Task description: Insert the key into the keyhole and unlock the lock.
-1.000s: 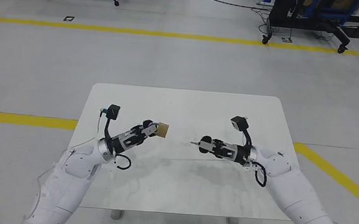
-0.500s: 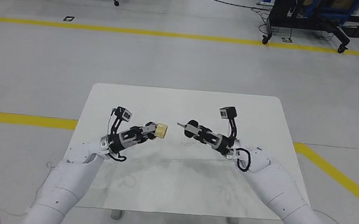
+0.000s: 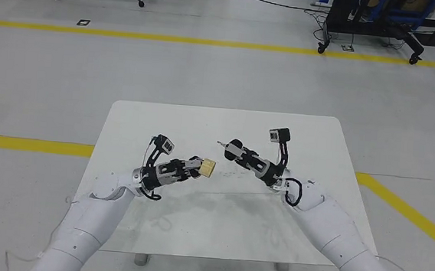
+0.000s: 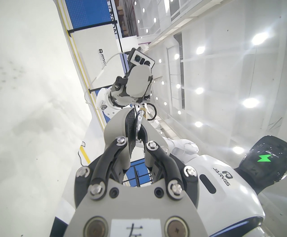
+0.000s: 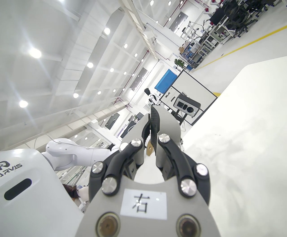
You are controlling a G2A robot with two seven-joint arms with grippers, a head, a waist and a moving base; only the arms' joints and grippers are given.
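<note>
The left tool (image 3: 193,166), just left of the middle of the top view, is clamped shut on a small brass lock (image 3: 208,168). In the left wrist view, its pads (image 4: 130,125) pinch the lock's silver loop. The lock's body sticks out past the tool tips toward the right of the frame, held over the white worktop (image 3: 294,134).

The right tool (image 3: 232,147), just right of centre and slightly higher in the frame, is closed on the key (image 3: 221,143). The key's thin blade points left, toward the lock.

The key tip and the lock are near each other but apart, and the key sits a little higher in the frame than the lock. The keyhole is too small to make out.

The task looks to be at an early-to-middle stage. Both things are in hand and facing each other. Lining up the blade, pushing it in and turning it are not yet done.
</note>
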